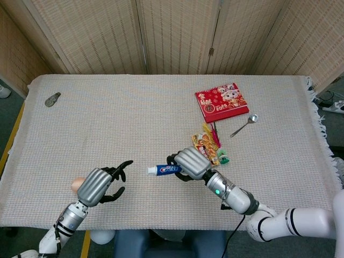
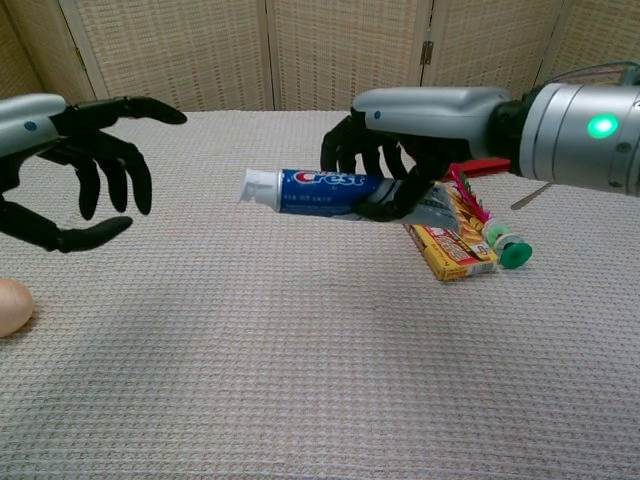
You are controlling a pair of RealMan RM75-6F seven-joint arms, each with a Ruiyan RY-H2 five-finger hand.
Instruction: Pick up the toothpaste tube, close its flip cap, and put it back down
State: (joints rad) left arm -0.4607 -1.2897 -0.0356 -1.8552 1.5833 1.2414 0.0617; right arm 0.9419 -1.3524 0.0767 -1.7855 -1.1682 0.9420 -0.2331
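Note:
My right hand (image 1: 191,163) (image 2: 400,170) grips a blue and white toothpaste tube (image 1: 164,170) (image 2: 330,191) by its rear half, holding it level above the cloth with the white cap (image 2: 258,187) pointing left. The cap sits shut on the tube's end. My left hand (image 1: 101,183) (image 2: 75,170) hovers well to the left of the cap, fingers spread and holding nothing. A clear gap lies between it and the tube.
An egg (image 1: 77,184) (image 2: 12,306) lies just left of my left hand. A yellow snack packet (image 1: 206,150) (image 2: 455,246), green-capped item (image 2: 513,253) and red booklet (image 1: 221,101) lie right of the tube; a spoon (image 1: 245,125) and small grey object (image 1: 52,99) lie farther off.

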